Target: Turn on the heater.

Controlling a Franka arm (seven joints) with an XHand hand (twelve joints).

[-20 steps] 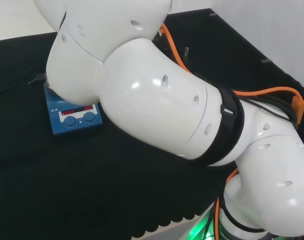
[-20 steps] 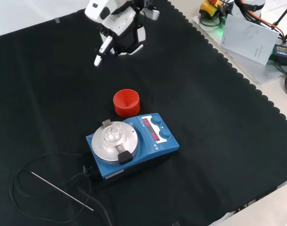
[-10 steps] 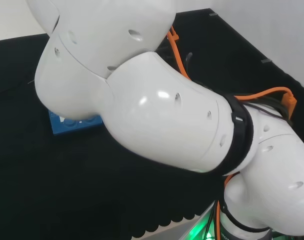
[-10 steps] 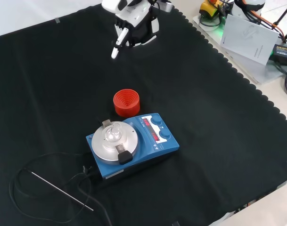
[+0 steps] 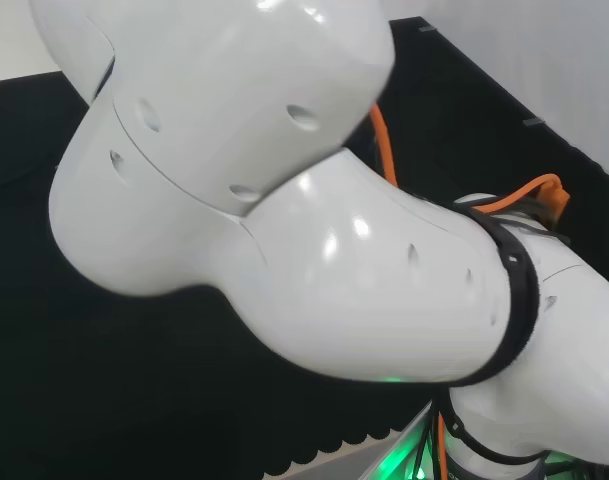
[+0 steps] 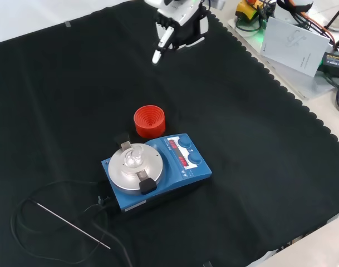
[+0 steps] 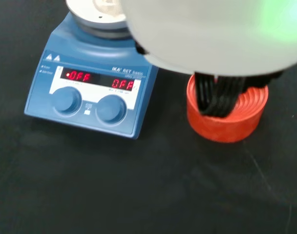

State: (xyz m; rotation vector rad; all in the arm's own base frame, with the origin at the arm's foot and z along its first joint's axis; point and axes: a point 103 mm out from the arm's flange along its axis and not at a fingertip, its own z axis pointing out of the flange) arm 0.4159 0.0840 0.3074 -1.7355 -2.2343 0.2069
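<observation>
We are looking down from the front view at the hand (image 6: pixel 177 25), which is hanging at the top of the picture above the black cloth of the tabletop (image 6: pixel 258 139). One white finger (image 6: pixel 160 49) is pointing straight down and to the left, while the rest of the hand is tucked dark behind it; it is holding nothing, and we are reading it as relaxed rather than curled round anything.

The heater (image 6: pixel 158 169), a blue hotplate stirrer, is sitting well apart from the hand, lower in the front view and near the middle of the cloth. It is a boxy blue body with a round, flat, silvery metal plate (image 6: pixel 133 167) on top, and something small of clear glass is resting on that plate. Its sloped control face is pointing to the right in the front view, so its long axis is running from lower left to upper right there. In the wrist view we are seeing that face head on: two round blue knobs (image 7: pixel 68 101) side by side under a white panel with red lit displays (image 7: pixel 99 80).

A red ribbed ring stand (image 6: pixel 149 121), round and stepped inside, is standing just beside the heater, between it and the hand. A dark cable (image 6: pixel 41 208) and a thin metal rod (image 6: pixel 74 226) are lying on the cloth to the heater's lower left in the front view.
</observation>
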